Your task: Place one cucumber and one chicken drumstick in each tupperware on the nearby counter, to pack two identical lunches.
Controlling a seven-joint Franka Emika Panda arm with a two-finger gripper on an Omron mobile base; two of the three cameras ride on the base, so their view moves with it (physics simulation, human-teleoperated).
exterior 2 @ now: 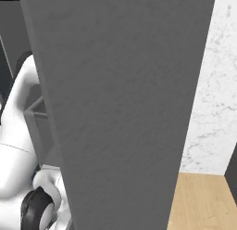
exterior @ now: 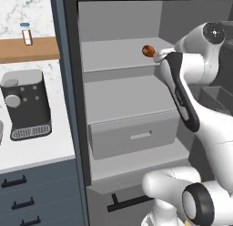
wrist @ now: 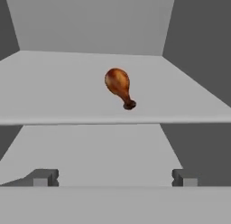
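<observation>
Left base view, from the left edge: a small bottle (exterior: pixel 27 33) with a pale cap stands upright on a brown wooden shelf (exterior: pixel 27 49) in the upper left corner, against a marbled white wall. Below it, a dark grey coffee machine (exterior: pixel 26 104) sits on the white table (exterior: pixel 50 150), left of centre. Under the table's edge, in the lower left, run dark blue-grey drawers (exterior: pixel 41 193) with black bar handles.

Centre of the frame: an open grey fridge (exterior: pixel 123 20) with pale shelves stacked one above another and a closed drawer (exterior: pixel 134 137) beneath them. The chicken drumstick (exterior: pixel 148 51) lies on the upper fridge shelf (exterior: pixel 113 54), toward its right end, in the upper centre-right of the frame. The white arm rises from the lower right and reaches toward that shelf; its wrist sits immediately right of the drumstick.

Hand view: the drumstick (wrist: pixel 119 86) lies slightly above centre, on the shelf surface (wrist: pixel 54 90), bulbous end toward the upper left, thin bone end pointing to the lower right, near the shelf's front edge. The hand (wrist: pixel 115 178) is at the bottom of the frame, its two dark fingertips (wrist: pixel 43 178) set wide apart, nothing between them. The fingertips are below the shelf's front edge in the frame and well apart from the drumstick; no contact.

Right base view: a broad grey fridge door panel (exterior 2: pixel 125 108) covers the centre; marbled wall and light wood floor (exterior 2: pixel 199 201) show at the right.
</observation>
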